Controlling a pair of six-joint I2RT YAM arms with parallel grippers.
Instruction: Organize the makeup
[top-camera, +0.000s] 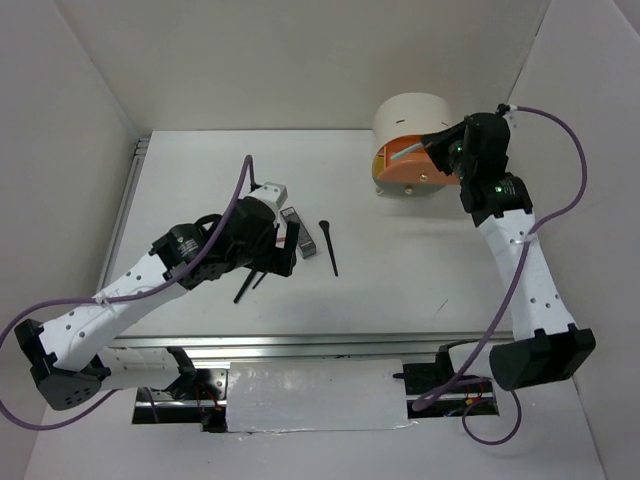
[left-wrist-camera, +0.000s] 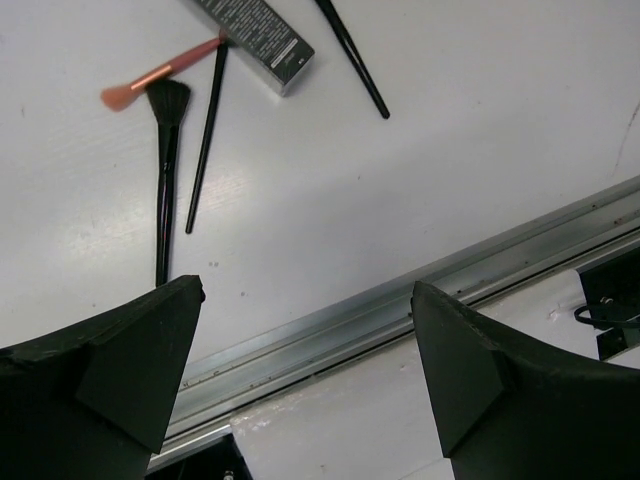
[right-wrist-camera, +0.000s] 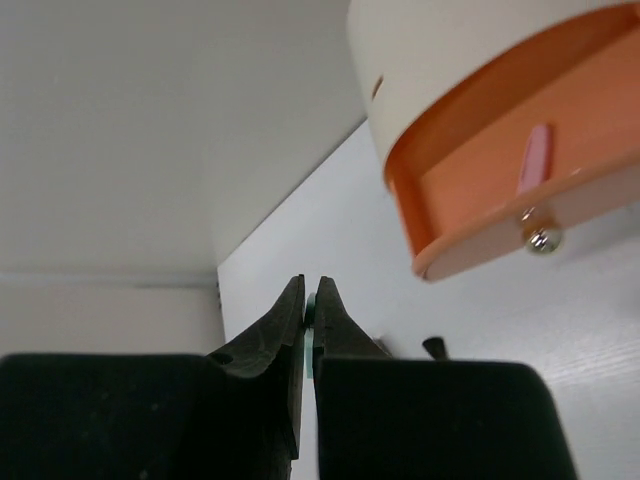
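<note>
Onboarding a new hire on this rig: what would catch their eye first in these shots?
The cream round box at the far right of the table, its orange drawer pulled open with a pink stick inside; the right gripper near it is shut on a green sliver. Mid-table, the left gripper hangs wide open over scattered brushes and a grey box.

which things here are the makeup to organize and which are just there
Makeup to organize:
fluffy black brush
thin black stick
coral-pink brush
dark grey box
long black brush
pink stick in the orange drawer
green sliver pinched in the right hand

Just there:
cream round box
metal rail
left hand, open and empty
</note>
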